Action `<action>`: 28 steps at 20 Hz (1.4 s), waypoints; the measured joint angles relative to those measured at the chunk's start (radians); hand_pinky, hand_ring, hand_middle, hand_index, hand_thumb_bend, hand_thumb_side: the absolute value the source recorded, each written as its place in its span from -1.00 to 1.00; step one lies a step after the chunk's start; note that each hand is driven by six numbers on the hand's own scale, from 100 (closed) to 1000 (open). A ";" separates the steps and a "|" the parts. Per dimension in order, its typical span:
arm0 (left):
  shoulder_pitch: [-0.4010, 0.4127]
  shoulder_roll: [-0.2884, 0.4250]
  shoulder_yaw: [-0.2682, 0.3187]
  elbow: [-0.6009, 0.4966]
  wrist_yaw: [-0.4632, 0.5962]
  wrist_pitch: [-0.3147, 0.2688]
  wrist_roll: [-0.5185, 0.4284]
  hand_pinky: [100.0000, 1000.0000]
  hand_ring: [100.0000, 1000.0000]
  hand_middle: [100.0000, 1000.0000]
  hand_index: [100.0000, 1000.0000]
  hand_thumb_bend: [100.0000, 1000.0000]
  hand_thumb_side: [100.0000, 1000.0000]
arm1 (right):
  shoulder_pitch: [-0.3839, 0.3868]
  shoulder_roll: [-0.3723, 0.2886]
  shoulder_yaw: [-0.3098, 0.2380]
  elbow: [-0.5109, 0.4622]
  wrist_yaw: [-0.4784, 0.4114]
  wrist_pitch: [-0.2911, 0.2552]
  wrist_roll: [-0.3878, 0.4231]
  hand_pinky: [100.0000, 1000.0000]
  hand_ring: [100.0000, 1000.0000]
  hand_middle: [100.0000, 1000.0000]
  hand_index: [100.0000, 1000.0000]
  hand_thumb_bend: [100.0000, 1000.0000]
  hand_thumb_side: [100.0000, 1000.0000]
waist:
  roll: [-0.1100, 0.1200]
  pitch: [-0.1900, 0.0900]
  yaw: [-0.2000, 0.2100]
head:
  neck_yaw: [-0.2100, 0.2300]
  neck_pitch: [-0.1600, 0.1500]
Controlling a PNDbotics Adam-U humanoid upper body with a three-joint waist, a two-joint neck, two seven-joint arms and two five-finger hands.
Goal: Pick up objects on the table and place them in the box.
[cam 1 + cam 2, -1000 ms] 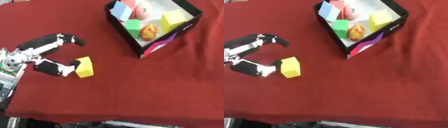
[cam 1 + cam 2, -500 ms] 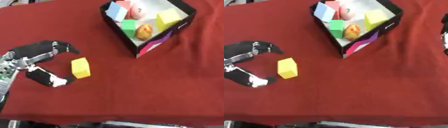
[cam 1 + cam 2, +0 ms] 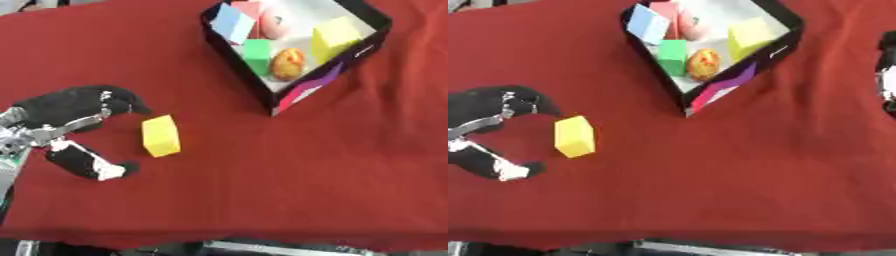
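Observation:
A yellow block (image 3: 161, 135) lies on the red table cloth (image 3: 262, 180) at the left. My left hand (image 3: 70, 117) sits just left of it, open, with its curved fingers (image 3: 120, 99) above the block's far end and its thumb (image 3: 94, 165) below; neither touches the block. The black box (image 3: 360, 51) stands at the top, holding a light blue block (image 3: 232, 23), a green block (image 3: 257, 51), a yellow block (image 3: 328, 37), an orange egg-shaped thing (image 3: 287, 63) and a pink thing (image 3: 266, 20). A dark part of my right hand (image 3: 888, 75) shows at the right edge of the right eye view.
The box has a purple and pink panel (image 3: 308, 86) on its near corner. Red cloth runs to the table's front edge (image 3: 227, 240). Grey floor shows beyond the top left corner.
The camera has shifted, so the whole scene sits differently. My left hand has drawn back from the yellow block; the thumb that touched it a second ago now stands apart from it.

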 measured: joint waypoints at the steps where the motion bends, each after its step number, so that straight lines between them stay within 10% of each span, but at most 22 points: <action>1: 0.000 -0.002 0.000 0.003 0.000 -0.001 -0.001 0.90 0.77 0.54 0.79 -0.44 -0.36 | 0.000 0.000 0.002 0.000 0.001 0.000 0.000 1.00 0.34 0.18 0.38 -1.00 -0.18 | 0.000 0.000 0.000 | 0.000 0.000; 16: 0.064 -0.144 0.055 -0.046 0.105 0.121 -0.008 0.84 0.72 0.48 0.76 -0.92 0.46 | 0.004 0.012 0.005 0.000 0.026 -0.001 0.005 1.00 0.33 0.18 0.38 -1.00 -0.18 | 0.001 0.001 0.011 | -0.003 0.000; 24: 0.101 -0.194 0.068 -0.069 0.039 0.122 -0.019 0.87 0.77 0.53 0.82 -0.77 0.16 | 0.008 0.012 0.005 0.000 0.025 0.000 0.005 1.00 0.33 0.17 0.37 -1.00 -0.18 | 0.006 0.001 0.015 | -0.007 0.000; 27: 0.107 -0.204 0.075 -0.065 0.002 0.114 -0.006 0.86 0.76 0.52 0.80 -0.68 -0.95 | 0.009 0.013 0.005 0.000 0.025 -0.001 0.005 1.00 0.32 0.17 0.37 -1.00 -0.18 | 0.006 0.001 0.015 | -0.008 0.000; 28: 0.107 -0.208 0.077 -0.061 -0.004 0.113 -0.003 0.86 0.76 0.51 0.80 -0.70 -0.95 | 0.009 0.013 0.005 0.000 0.025 -0.001 0.005 1.00 0.32 0.16 0.37 -1.00 -0.18 | 0.006 0.001 0.015 | -0.008 0.000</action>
